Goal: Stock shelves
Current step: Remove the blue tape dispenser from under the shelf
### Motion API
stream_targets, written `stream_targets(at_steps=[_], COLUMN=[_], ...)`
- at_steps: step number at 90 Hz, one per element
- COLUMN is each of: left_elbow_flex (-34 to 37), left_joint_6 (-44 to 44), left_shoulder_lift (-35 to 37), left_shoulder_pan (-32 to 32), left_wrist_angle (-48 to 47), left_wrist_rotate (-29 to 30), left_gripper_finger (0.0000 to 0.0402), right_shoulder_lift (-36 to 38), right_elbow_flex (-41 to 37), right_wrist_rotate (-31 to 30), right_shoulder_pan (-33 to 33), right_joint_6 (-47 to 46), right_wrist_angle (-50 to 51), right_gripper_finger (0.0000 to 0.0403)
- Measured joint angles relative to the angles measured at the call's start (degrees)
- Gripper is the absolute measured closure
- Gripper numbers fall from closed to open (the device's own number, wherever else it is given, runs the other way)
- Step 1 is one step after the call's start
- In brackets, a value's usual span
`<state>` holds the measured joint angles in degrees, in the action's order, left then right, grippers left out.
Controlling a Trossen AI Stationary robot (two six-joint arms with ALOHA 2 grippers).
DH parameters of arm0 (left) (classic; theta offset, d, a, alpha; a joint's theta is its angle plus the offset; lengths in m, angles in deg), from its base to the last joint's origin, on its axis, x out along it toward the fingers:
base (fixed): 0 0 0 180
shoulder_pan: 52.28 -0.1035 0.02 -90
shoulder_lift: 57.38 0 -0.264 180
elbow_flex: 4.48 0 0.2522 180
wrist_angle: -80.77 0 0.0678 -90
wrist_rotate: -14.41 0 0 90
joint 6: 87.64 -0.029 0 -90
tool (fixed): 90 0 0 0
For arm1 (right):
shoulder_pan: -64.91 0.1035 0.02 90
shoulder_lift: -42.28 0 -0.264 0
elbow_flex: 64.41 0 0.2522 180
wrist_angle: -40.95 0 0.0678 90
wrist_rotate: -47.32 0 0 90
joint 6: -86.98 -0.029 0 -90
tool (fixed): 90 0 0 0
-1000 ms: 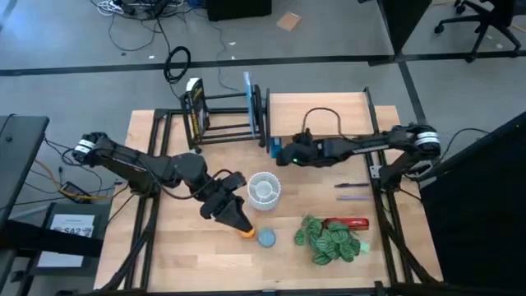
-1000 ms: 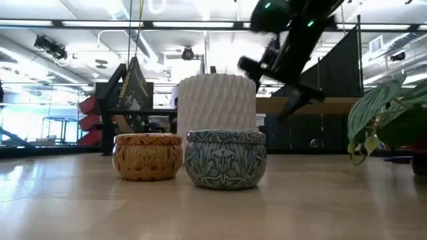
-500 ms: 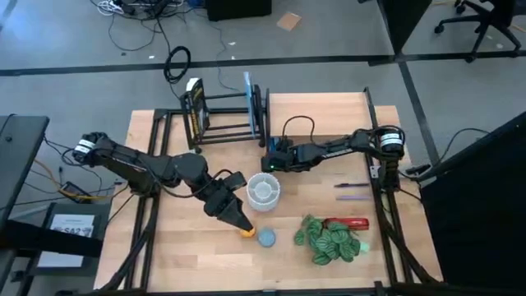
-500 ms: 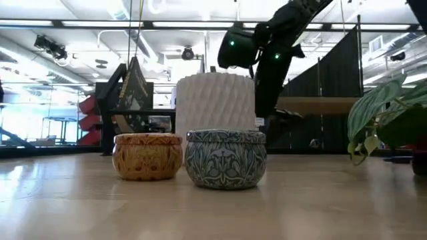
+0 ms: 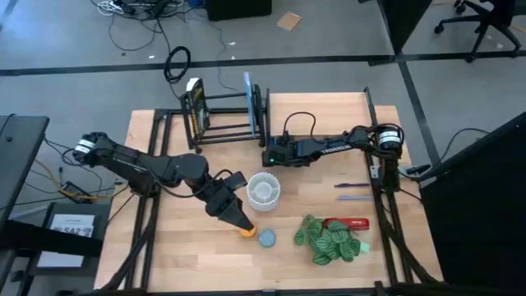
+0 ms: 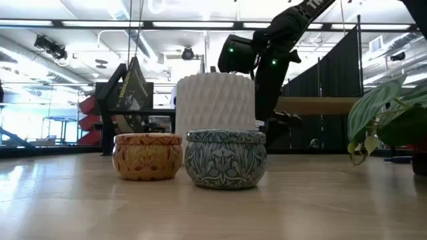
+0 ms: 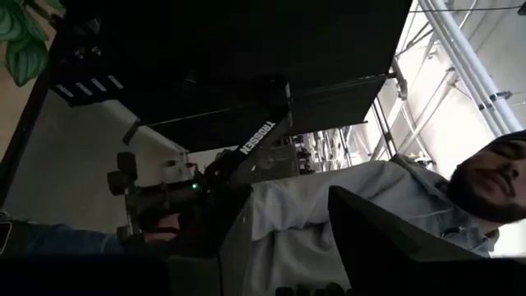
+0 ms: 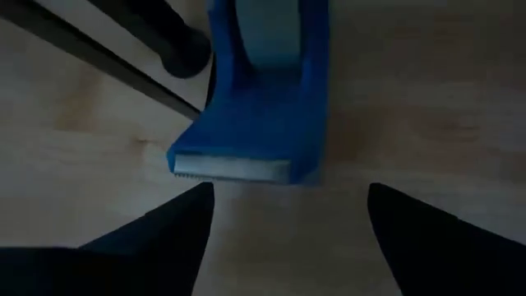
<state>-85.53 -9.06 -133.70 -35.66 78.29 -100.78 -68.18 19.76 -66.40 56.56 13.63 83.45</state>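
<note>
Left gripper (image 5: 239, 223): raised well above the table, finger state not discernible. Black rack (image 5: 226, 115) at table rear, wooden shelf (image 5: 320, 111) beside it. Right gripper (image 8: 283, 210): fingers spread, facing blue tape dispenser (image 8: 259, 99) beside rack.

In front of me I count two shelves: one black rack (image 5: 226, 119) at upper centre and one wooden board (image 5: 325, 115) to its right. Two small tins sit at lower centre, one orange (image 6: 147, 156), one blue-patterned (image 6: 225, 159). There is one white ribbed pot (image 5: 263, 188), one blue tape dispenser (image 8: 261, 99), one leafy plant (image 5: 329, 239), and two pens (image 5: 352, 191) at mid right.
</note>
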Motion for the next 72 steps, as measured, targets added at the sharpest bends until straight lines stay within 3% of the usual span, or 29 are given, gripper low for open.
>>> stream_targets(at_steps=[12,51,59,72], left_elbow_flex=[0.0,0.0,0.0,0.0], left_joint_6=[0.0,0.0,0.0,0.0], left_shoulder_lift=[0.0,0.0,0.0,0.0], left_shoulder_pan=[0.0,0.0,0.0,0.0], left_wrist_angle=[0.0,-0.1,-0.1,-0.1], left_wrist_rotate=[0.0,0.5,0.5,0.6], left_gripper_finger=[0.0261,0.0261,0.0261,0.0261], right_shoulder_lift=[0.0,0.0,0.0,0.6], right_elbow_flex=[0.0,0.0,0.0,0.0], right_wrist_rotate=[0.1,2.4,2.4,0.6], right_shoulder_pan=[-0.2,0.4,1.2,4.5], right_joint_6=[0.0,2.5,3.2,-2.1], right_wrist_angle=[0.1,2.4,2.8,8.2], right_gripper_finger=[0.0163,0.0385,0.0398,0.0379])
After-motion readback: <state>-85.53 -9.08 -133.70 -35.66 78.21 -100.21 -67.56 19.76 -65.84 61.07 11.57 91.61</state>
